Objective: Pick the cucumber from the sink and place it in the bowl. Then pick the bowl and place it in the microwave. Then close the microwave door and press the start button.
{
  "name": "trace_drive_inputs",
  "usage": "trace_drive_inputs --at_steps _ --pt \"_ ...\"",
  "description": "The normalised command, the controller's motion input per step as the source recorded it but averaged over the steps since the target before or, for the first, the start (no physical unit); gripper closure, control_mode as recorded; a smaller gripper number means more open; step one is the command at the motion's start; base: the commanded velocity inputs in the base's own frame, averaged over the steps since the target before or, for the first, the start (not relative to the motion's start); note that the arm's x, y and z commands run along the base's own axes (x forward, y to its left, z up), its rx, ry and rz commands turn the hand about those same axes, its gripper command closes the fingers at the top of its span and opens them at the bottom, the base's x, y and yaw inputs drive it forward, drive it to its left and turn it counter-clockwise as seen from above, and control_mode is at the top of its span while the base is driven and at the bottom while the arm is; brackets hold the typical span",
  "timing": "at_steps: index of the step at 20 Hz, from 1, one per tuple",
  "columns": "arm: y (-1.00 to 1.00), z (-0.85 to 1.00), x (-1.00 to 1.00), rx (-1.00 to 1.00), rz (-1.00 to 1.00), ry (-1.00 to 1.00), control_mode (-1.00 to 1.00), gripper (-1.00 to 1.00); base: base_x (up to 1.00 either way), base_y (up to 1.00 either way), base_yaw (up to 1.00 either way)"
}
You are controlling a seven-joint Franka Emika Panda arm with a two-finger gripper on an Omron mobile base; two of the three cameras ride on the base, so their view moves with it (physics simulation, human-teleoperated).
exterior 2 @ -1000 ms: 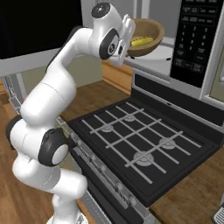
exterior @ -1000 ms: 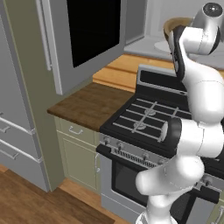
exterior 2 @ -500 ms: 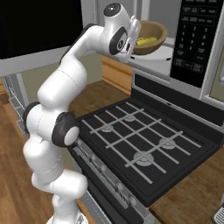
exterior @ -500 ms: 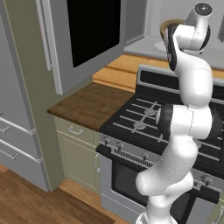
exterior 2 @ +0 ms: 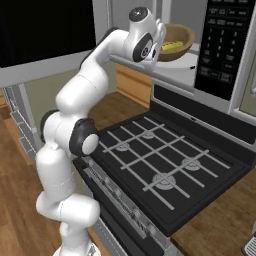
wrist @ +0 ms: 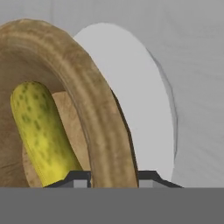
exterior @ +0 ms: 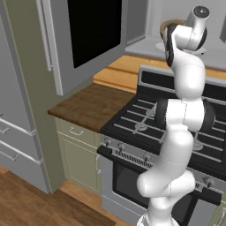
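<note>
Bowl delivery into the microwave in progress; set-down not yet made.

The microwave (exterior 2: 220,55) stands open, its door (exterior: 88,39) swung wide to the left, clear of the arm. The bowl (exterior 2: 176,41) hangs over the white turntable (wrist: 131,100), just inside the cavity. The gripper (wrist: 111,177) is clamped on the bowl's rim, one finger inside and one outside. The cucumber (wrist: 43,135) lies within the bowl. In my judgement: lower level onto the turntable, let go only once seated, then withdraw straight back to avoid tipping the cucumber out.
</note>
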Motion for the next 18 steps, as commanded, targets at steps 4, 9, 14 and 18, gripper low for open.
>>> trace_drive_inputs --at_steps 4,9,14,18 --pt "-0.13 -0.25 0.52 0.01 0.03 0.0 -1.0 -1.0 0.0 0.0 0.0" --pt "0.0 -0.17 0.3 0.0 0.02 -0.09 -1.0 -1.0 0.0 0.0 0.0" --pt "0.03 0.0 0.0 0.0 0.01 -0.25 -1.0 -1.0 0.0 0.0 0.0" --pt "0.31 0.13 -0.41 0.0 0.0 -0.13 -1.0 -1.0 0.0 0.0 0.0"
